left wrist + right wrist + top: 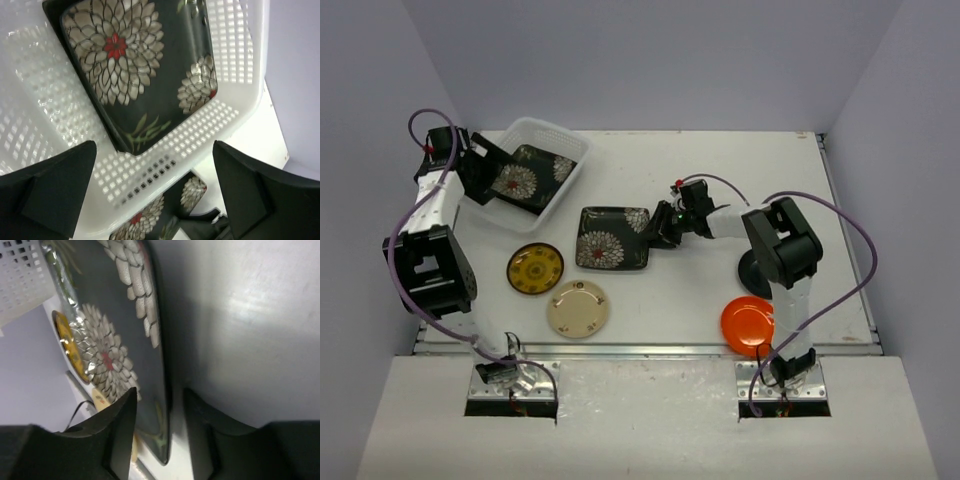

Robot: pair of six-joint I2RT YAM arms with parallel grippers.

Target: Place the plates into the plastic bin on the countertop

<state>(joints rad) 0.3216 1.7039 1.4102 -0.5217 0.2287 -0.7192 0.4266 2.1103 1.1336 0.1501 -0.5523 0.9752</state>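
left jaws (152, 167): wide open, nothing between them. They hang over the near corner of the plastic bin, both fingers (55, 195) clear of the mesh wall.
right jaws (160, 400): about half closed, one finger on each side of the right rim of the second flowered plate. One finger sits on the plate's top face, with a thin gap by the other. Can't tell if the rim is pinched.
plastic bin (563, 135): white mesh-sided tub at the back left of the tabletop, set at an angle to the table edges.
flowered plate in bin (525, 178): square, black, with white flowers. It lies inside the bin and tilts against the wall on the left arm's side.
second flowered plate (610, 238): same pattern, on the tabletop near the middle, just beside the bin's near right corner and apart from it.
yellow plate (535, 268): round, flat on the tabletop, just left of and in front of the second flowered plate.
cream plate (578, 308): round, flat, just in front of the yellow plate, near the front edge.
orange plate (747, 325): round, at the front edge by the right arm, well apart from the bin.
tabletop (700, 160): white, with pale lilac walls around it.
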